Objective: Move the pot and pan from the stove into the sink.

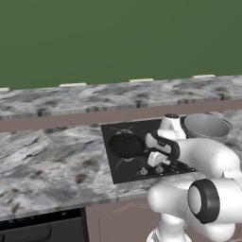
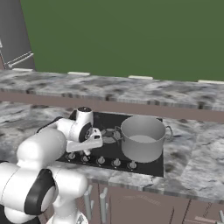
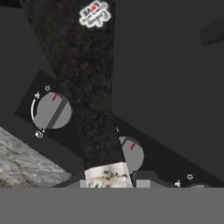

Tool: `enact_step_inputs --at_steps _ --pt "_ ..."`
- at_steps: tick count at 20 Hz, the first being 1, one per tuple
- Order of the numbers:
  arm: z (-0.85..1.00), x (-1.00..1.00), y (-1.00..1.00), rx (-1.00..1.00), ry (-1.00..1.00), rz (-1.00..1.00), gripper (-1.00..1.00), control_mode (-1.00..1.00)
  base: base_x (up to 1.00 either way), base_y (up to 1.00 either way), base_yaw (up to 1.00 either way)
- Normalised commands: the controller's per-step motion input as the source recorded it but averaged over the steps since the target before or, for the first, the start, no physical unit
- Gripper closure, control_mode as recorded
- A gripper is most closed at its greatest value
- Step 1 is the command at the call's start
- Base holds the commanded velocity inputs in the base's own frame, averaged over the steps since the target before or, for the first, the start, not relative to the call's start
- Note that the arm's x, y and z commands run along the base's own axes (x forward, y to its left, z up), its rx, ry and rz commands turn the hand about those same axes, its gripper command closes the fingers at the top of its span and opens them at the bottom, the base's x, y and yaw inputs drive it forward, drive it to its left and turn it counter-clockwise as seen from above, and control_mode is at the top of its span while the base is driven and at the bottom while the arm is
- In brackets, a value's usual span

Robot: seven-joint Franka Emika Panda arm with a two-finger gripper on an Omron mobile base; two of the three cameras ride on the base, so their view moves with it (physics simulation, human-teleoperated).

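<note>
While sitting low over the stove (image 1: 124, 163), gripper (image 3: 108, 181) is closing narrow around the pan (image 1: 125, 145) handle (image 3: 87, 87); pot (image 2: 142, 138) is standing just beside it.

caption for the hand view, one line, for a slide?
Hand camera looking down the pan's handle over the stove's knobs, the silver handle tip between the gripper fingers.
</note>
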Motion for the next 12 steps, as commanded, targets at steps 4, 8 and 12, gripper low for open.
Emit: enact_step_inputs --at_steps 4,8,12 --pt "0.93 -0.13 0.00 0.05 0.00 0.00 1.00 -1.00 0.00 0.00 0.00" --pt "0.92 -0.28 0.00 0.04 0.00 0.00 1.00 -1.00 0.00 0.00 0.00" --pt "0.75 -0.51 0.00 0.01 0.00 0.02 1.00 -1.00 0.00 0.00 0.00"
